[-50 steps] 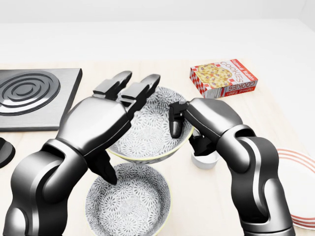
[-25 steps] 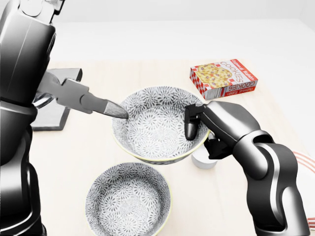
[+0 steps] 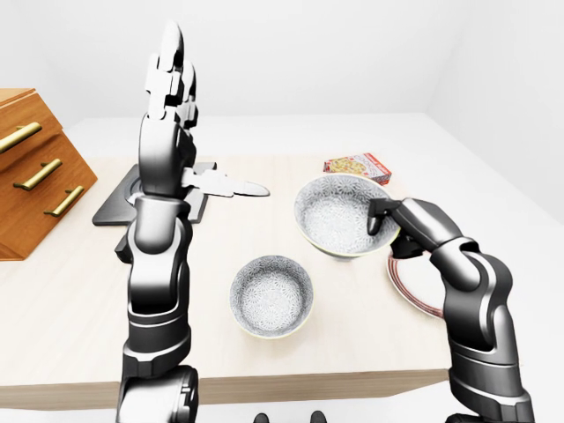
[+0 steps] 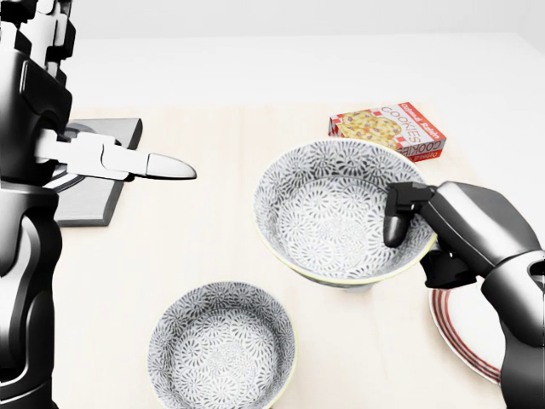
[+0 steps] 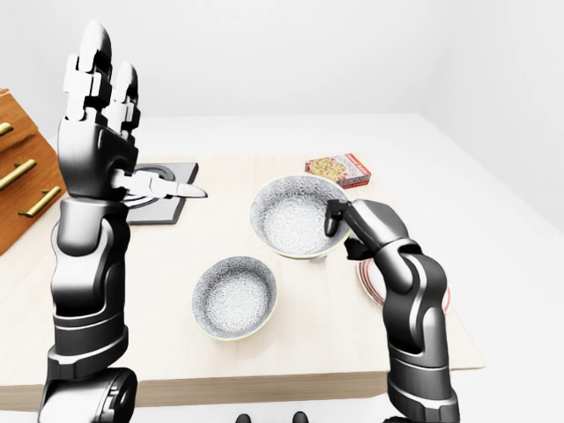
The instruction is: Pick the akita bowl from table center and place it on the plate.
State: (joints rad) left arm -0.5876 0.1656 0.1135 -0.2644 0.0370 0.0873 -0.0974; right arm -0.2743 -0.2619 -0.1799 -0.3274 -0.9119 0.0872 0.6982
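Head view: two akita bowls (image 4: pixel 341 217) (image 4: pixel 221 351), one plate (image 4: pixel 464 341), one cookie box (image 4: pixel 387 132).

The right robot hand (image 4: pixel 464 226) is a dark, glossy, smooth shell, and the akita bowl (image 4: pixel 328 213) it holds is smooth glazed ceramic with a fine grey print. Just below that hand in the head view the plate (image 4: pixel 464 341) shows glossy white glaze with red rings. It lies on a surface (image 4: pixel 213 239) of pale matt wood, and the cookie box (image 4: pixel 387 132) above the hand is probably printed card, faintly shiny.
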